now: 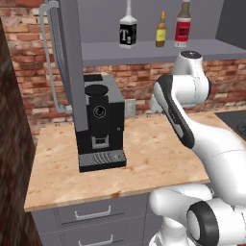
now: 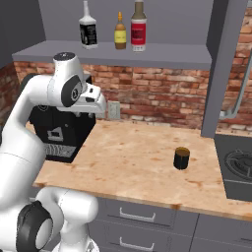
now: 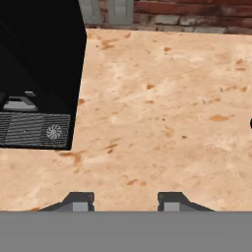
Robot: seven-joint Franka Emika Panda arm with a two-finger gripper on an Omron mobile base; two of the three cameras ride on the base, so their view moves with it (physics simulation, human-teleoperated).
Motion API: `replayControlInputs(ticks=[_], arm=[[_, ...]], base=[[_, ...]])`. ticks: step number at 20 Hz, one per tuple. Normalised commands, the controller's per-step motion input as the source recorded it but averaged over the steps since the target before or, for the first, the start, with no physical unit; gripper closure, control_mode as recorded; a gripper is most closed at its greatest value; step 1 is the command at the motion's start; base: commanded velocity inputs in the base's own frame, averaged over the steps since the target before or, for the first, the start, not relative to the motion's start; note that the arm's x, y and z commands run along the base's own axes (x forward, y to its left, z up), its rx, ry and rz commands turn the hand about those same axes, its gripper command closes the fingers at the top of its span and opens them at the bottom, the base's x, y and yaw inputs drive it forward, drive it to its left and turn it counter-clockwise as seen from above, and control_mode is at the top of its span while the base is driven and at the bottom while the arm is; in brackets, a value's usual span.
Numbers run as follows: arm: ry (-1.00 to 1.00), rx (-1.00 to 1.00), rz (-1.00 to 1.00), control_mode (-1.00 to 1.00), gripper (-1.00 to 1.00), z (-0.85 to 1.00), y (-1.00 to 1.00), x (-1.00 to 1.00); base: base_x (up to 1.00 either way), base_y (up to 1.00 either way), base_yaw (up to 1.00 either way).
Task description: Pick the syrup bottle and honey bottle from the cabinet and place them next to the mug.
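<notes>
Currently the claw hangs open and empty over the surface, so raise it toward the cabinet shelf, upper centre, approaching the syrup bottle squarely, clear of the honey bottle.

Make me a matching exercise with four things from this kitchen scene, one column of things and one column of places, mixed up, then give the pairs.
Things:
1. syrup bottle
2. honey bottle
3. mug
4. coffee machine

Places:
A. on the wooden counter, near the stove side
B. on the cabinet shelf, middle of the three bottles
C. on the counter's left part, against the brick wall
D. on the cabinet shelf, rightmost of the three bottles

Pairs: 1-D, 2-B, 3-A, 4-C
</notes>
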Motion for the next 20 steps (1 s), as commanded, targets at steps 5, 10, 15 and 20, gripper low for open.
replayControlInputs(ticks=[5,10,15,20], arm=[[-0.11,0.00,-0.02,-1.00,-1.00,-0.02,-0.06,0.00],[-0.23,0.04,-0.13,-1.00,-1.00,0.21,-0.41,-0.02],[-0.15,0.05,-0.01,-1.00,-1.00,0.67,-0.53,0.00],[-0.15,0.04,-0.02,-1.00,-1.00,0.72,-0.43,0.00]], base=[[0.00,0.00,0.00],[0.00,0.00,0.00],[0.00,0.00,0.00],[0.00,0.00,0.00]])
